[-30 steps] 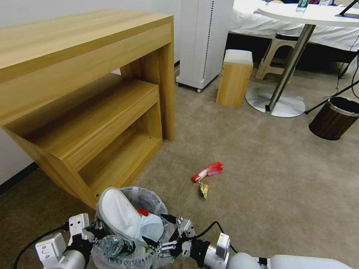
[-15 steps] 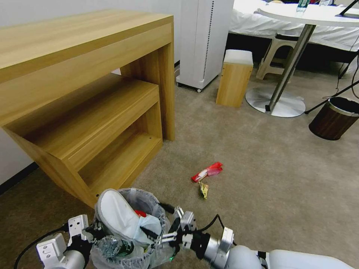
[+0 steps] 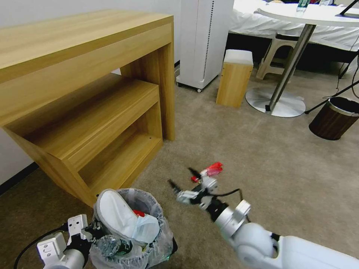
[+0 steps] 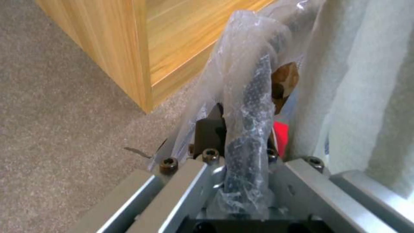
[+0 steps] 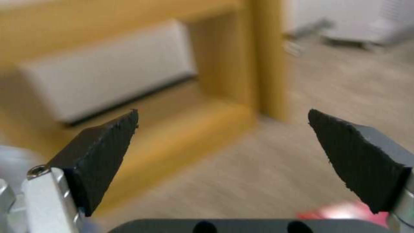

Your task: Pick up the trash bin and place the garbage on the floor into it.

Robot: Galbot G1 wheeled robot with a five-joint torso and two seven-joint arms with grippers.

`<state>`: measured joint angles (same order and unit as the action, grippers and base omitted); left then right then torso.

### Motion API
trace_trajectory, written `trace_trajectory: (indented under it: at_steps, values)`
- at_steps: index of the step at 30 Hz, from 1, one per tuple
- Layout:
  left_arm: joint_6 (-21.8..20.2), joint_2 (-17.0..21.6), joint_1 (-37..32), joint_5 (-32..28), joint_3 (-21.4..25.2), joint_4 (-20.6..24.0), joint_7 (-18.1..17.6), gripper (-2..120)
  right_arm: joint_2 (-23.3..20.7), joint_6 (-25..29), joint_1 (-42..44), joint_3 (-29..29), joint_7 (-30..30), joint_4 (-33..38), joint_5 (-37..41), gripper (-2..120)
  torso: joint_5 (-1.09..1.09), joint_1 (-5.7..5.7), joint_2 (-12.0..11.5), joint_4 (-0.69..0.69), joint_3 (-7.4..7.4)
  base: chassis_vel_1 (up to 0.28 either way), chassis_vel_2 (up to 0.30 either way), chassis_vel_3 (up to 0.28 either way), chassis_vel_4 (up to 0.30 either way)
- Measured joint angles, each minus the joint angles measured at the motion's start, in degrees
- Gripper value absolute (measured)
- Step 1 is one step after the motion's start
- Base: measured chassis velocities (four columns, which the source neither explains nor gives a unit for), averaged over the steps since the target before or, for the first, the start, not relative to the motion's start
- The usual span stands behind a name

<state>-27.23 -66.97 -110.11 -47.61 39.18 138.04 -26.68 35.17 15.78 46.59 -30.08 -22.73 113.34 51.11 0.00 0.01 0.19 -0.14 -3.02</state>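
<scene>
The trash bin (image 3: 157, 239), black with a clear bag over its rim, sits low at the left of the head view. A white slipper (image 3: 114, 213) and other garbage fill it. My left gripper (image 3: 93, 232) is shut on the bagged rim (image 4: 248, 106); in the left wrist view the slipper (image 4: 358, 97) lies against that rim. My right gripper (image 3: 182, 178) is open and hovers over the floor (image 3: 261, 157), just left of a red wrapper (image 3: 214, 169). The right wrist view shows its fingertips (image 5: 103, 152) wide apart, with the wrapper (image 5: 341, 210) blurred near one of them.
A wooden shelf unit (image 3: 93, 93) stands close behind the bin. Farther back are a white appliance (image 3: 203, 41), a small wooden stool (image 3: 235, 78), a round table's base (image 3: 276, 102) and a brown bin (image 3: 334, 117) at the right. Open carpet lies right of the wrapper.
My right gripper has left the bin's rim and swung forward and to the right, ending open beside the red wrapper. The bin and the left gripper have stayed put.
</scene>
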Motion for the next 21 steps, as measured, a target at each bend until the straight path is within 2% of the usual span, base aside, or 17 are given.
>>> trace_trajectory:
  at_steps: [2,6,14,17,21]
  values:
    - [0.1,-0.2,0.2,0.1,-0.1,0.0,0.1,1,0.0,-2.0,-0.2,0.4,-3.7,-2.9,2.6,100,0.00,0.00,0.0,0.00,0.00,0.000,0.000,0.000,0.000]
    - [0.3,-0.7,0.3,0.5,-0.3,-0.2,0.3,1,1.5,-3.9,-0.3,0.4,-6.0,-6.4,4.0,100,0.01,0.00,0.0,0.01,0.00,0.000,0.000,0.000,0.000]
    - [0.8,-1.5,0.0,1.4,-0.3,-0.2,0.7,1,6.5,-7.7,-1.5,-0.2,-7.2,-13.7,4.6,100,-0.01,0.00,0.0,0.01,0.00,0.000,0.000,0.000,0.000]
    - [1.3,-1.9,-0.3,1.9,-0.1,-0.2,0.8,1,9.8,-9.2,-1.6,-0.8,-7.2,-19.5,5.2,100,0.00,0.00,0.0,0.01,0.00,0.000,0.000,0.000,0.000]
    - [1.4,-2.2,-0.3,2.1,0.0,-0.4,1.0,1,12.2,-10.8,-1.2,-1.5,-8.1,-24.9,5.7,100,0.00,0.00,0.0,0.01,0.00,0.000,0.000,0.000,0.000]
